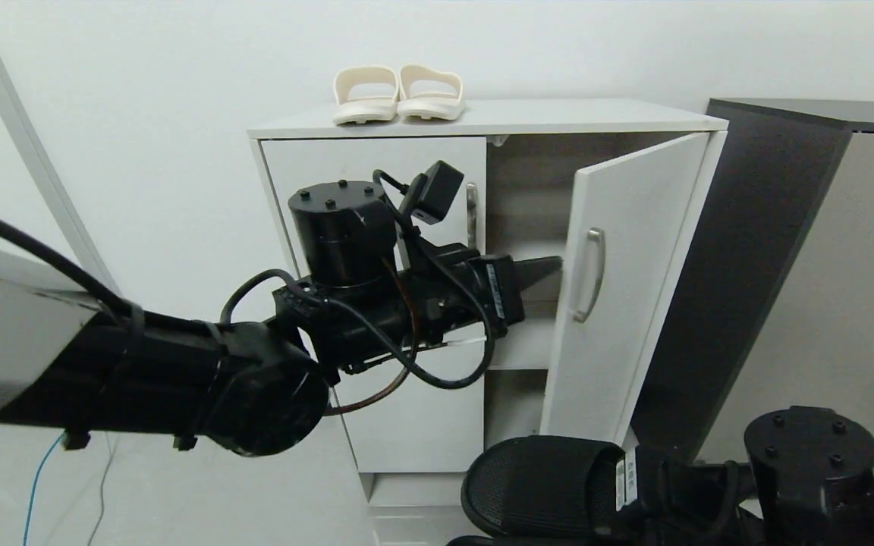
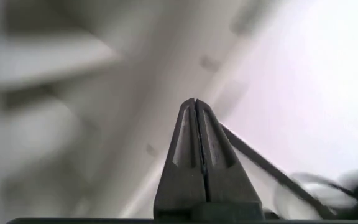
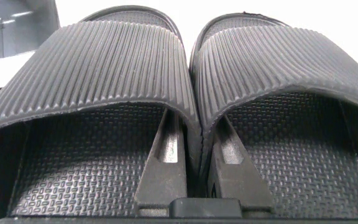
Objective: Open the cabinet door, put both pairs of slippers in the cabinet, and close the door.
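The pair of black slippers [image 1: 539, 481] is hanging low in front of the cabinet [image 1: 528, 115], below its open right door [image 1: 634, 288]. The right gripper [image 3: 194, 134] is clamping the pair. One of its fingers [image 3: 166, 162] is lying inside each slipper, and together they are pinching the adjoining side walls. The cream slippers [image 1: 397, 95] are resting side by side on the cabinet's top. The left gripper [image 1: 547, 267] is pointing into the cabinet's opening beside the open door, fully closed and holding nothing.
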`<state>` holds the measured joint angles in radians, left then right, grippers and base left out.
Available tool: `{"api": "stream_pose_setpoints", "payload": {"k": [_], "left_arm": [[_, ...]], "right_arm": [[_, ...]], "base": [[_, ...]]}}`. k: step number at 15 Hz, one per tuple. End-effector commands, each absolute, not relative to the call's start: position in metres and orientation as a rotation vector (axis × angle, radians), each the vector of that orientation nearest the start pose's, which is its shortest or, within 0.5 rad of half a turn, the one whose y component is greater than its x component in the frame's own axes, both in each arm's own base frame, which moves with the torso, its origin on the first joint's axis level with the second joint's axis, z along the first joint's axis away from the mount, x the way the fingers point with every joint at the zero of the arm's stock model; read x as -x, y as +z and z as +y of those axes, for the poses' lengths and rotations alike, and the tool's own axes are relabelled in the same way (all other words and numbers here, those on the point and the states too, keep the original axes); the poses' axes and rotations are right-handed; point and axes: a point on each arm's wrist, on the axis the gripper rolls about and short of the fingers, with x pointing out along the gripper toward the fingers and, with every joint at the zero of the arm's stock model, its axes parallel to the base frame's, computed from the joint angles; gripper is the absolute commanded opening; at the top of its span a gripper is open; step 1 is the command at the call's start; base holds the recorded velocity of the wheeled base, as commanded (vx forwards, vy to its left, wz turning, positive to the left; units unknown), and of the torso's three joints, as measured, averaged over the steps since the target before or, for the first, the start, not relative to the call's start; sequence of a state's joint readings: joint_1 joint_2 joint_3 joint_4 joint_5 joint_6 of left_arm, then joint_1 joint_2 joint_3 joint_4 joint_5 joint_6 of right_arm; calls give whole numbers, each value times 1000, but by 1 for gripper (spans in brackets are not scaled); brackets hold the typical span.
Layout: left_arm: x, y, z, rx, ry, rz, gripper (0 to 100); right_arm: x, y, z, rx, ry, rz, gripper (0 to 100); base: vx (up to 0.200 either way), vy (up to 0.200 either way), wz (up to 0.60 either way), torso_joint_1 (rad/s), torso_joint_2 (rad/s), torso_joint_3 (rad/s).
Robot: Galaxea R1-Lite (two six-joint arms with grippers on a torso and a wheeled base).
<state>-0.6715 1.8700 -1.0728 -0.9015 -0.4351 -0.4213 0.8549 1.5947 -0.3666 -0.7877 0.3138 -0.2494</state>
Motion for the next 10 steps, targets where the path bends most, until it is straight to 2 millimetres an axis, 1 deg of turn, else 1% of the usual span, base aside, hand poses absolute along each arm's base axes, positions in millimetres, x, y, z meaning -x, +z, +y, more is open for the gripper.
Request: {"api": "stream_pose_setpoints", "payload": {"k": [1, 2, 3, 4, 5, 6, 7, 9, 10], "left_arm": [[-266, 235, -234, 392, -1139, 103, 0], [-267, 235, -232, 392, -1132, 101, 0], [-270, 234, -226, 390, -1113, 101, 0], [-269, 237, -213, 390, -1083, 91, 0], [-264, 241, -197, 384, -1049, 66, 0], [-253, 244, -181, 375, -1019, 47, 0], [-237, 246, -165, 367, -991, 38, 0], [-188, 244, -128, 367, -937, 22, 0], [-165, 240, -109, 364, -906, 10, 0]], "right_arm": [[-145, 118, 177, 340, 1202, 301, 0], [-146, 119, 177, 337, 1191, 300, 0], [-152, 120, 175, 331, 1171, 298, 0], [-159, 123, 173, 323, 1143, 289, 0], [-165, 122, 171, 316, 1117, 295, 0], [-169, 122, 169, 312, 1102, 298, 0], [-172, 122, 168, 311, 1090, 301, 0], [-179, 121, 165, 303, 1062, 309, 0], [-182, 121, 165, 292, 1049, 314, 0]], "base": [[-200, 0, 0, -7, 7, 7], [0, 0, 0, 0, 0, 0], [0, 0, 0, 0, 0, 0], [0, 0, 0, 0, 0, 0], [0, 0, 0, 0, 0, 0], [0, 0, 0, 0, 0, 0], [0, 0, 0, 0, 0, 0], [0, 0, 0, 0, 0, 0], [0, 0, 0, 0, 0, 0]]}}
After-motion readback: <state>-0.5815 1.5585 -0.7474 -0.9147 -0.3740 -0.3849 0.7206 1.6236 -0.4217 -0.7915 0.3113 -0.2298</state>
